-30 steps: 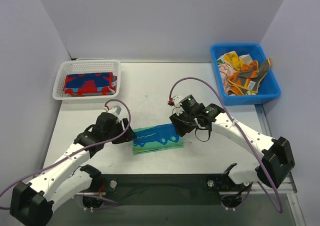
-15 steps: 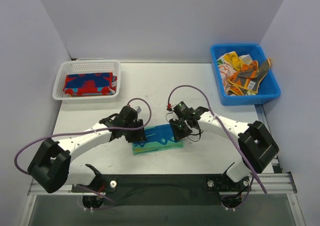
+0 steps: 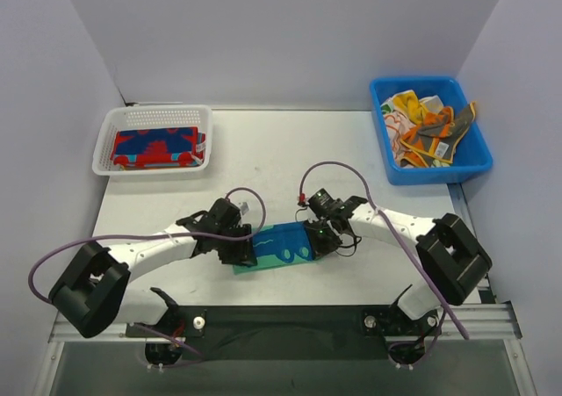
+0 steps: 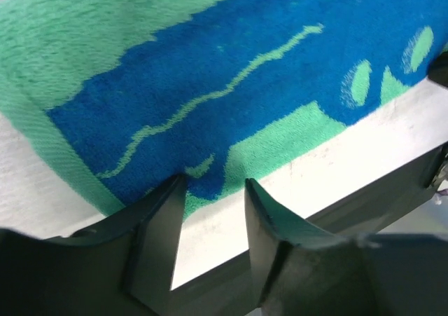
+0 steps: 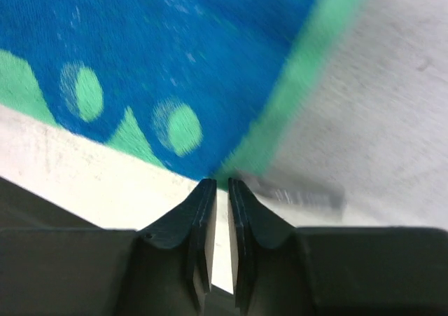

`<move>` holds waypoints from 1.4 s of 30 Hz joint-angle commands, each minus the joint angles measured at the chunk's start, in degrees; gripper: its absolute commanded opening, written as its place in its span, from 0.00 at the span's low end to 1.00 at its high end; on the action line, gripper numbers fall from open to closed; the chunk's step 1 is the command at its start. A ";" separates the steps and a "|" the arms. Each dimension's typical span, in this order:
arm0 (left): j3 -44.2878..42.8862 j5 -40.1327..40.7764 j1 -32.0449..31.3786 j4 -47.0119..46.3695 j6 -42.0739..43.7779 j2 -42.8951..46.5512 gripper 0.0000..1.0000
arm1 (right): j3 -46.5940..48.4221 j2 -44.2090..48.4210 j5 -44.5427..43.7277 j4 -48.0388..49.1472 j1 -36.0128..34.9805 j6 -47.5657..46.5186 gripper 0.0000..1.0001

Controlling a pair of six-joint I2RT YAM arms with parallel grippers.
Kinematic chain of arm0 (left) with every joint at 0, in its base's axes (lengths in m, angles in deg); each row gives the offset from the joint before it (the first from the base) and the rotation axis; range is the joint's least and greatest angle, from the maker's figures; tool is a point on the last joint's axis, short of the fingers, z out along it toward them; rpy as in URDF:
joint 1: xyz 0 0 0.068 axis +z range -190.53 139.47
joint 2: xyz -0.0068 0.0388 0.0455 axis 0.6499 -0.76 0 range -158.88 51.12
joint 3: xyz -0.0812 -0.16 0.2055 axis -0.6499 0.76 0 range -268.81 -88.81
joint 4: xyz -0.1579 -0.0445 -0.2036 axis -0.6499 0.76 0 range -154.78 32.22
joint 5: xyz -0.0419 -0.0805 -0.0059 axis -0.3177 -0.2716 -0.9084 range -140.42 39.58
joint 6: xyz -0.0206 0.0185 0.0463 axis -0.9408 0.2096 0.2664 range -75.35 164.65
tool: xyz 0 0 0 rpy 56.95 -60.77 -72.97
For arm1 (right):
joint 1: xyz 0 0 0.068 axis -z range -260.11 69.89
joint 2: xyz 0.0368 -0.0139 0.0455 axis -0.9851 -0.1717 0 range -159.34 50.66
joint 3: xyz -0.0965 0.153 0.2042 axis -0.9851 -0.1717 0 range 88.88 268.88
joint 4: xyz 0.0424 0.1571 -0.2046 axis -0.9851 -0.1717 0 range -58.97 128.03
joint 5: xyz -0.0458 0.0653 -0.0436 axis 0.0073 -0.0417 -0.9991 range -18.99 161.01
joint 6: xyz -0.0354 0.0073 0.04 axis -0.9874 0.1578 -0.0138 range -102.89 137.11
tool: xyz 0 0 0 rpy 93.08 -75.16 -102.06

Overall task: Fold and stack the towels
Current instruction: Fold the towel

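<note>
Though slightly tilted, the teal towel [image 3: 279, 243] runs left to right.

The far and middle table [image 3: 281, 154] is left bare, so wide passage is offered between the basket [image 3: 107, 126] at the far left and the bin [image 3: 383, 97] at the far right. Both are set at the far edge under the back wall [image 3: 281, 45], and side walls close in beside them. The basket is occupied by a folded towel [image 3: 156, 147], the bin by crumpled towels [image 3: 426, 128]. The near strip is crowded: the teal towel [image 3: 281, 241] is flanked by the left gripper [image 4: 213, 184] and the right gripper [image 5: 215, 181], with both arms stretched inward and cables [image 3: 342, 165] looped above.
</note>
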 commanded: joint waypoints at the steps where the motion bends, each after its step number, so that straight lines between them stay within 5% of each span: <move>1: 0.87 2.59 -0.22 4.27 0.44 5.04 0.58 | -0.36 8.26 -4.01 -1.91 -0.45 1.72 0.15; 3: -0.01 4.17 -0.30 4.19 -0.44 10.31 0.63 | 0.70 11.44 -5.24 0.27 -0.45 4.09 0.24; 5: -1.42 6.45 -0.30 3.05 -2.19 13.66 0.65 | 0.79 15.39 -5.77 3.17 -0.45 6.55 0.46; 9: -1.42 13.12 -0.13 -4.15 -4.83 19.21 0.60 | -4.55 18.92 -5.78 23.40 -0.45 17.08 0.65; 17: 3.84 15.61 1.53 -24.88 -6.25 8.96 0.39 | -12.65 4.88 -1.13 64.20 -0.89 25.63 0.68; 24: 11.73 13.93 7.50 -32.45 -8.52 -2.74 0.21 | -20.99 -9.28 -2.95 84.10 -0.11 30.11 0.68; 30: 13.35 8.93 11.74 -39.14 -10.38 -9.61 0.18 | -25.06 -13.76 -6.22 88.00 6.47 31.09 0.68; 42: -4.23 4.45 16.13 -40.64 -4.58 -16.83 0.27 | -15.39 -15.02 -0.86 84.49 15.89 26.25 0.69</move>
